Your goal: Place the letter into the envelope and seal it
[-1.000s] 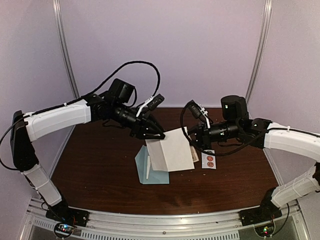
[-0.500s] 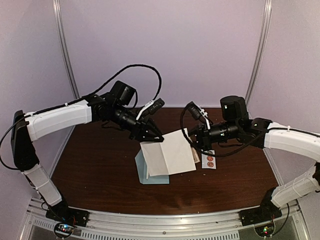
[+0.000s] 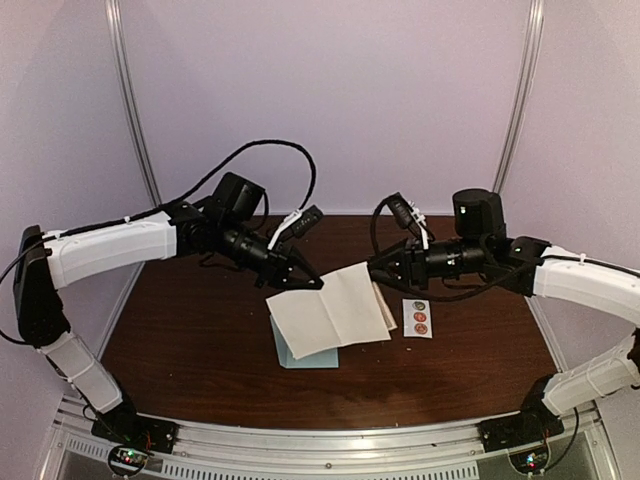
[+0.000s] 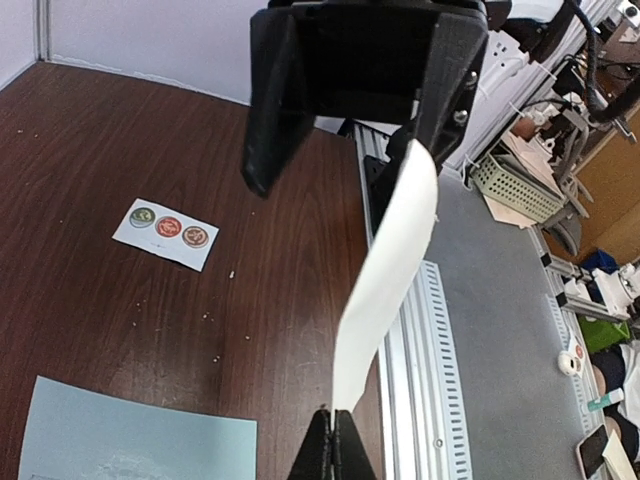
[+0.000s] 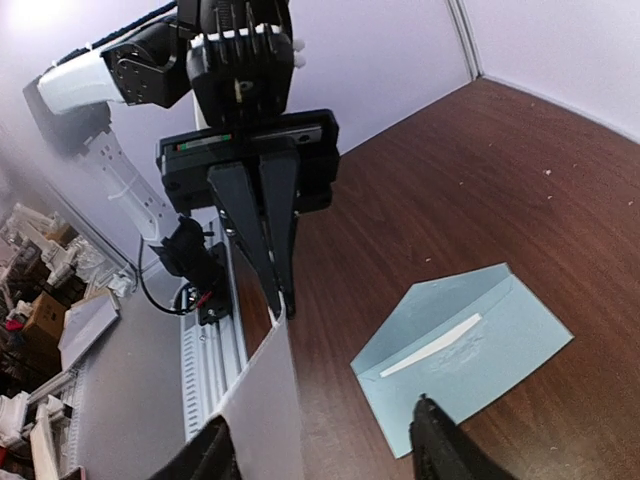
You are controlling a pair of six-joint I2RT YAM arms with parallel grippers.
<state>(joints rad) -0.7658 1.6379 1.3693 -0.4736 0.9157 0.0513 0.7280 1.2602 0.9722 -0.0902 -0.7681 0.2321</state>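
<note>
As the left claw is clamping shut on the letter, the right claw is spreading its jaws.
Handover seems to be completing: the letter is hanging from the left claw's tips, its far edge lying loose between the right jaws, above the envelope resting toward the worktop's near edge.

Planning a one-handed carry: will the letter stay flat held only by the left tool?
Probably floppy: the letter bows in a curve from the left tool pinching it. Likely light: one edge grip carries it. With the right tool open, its free end may sag toward the envelope.
</note>
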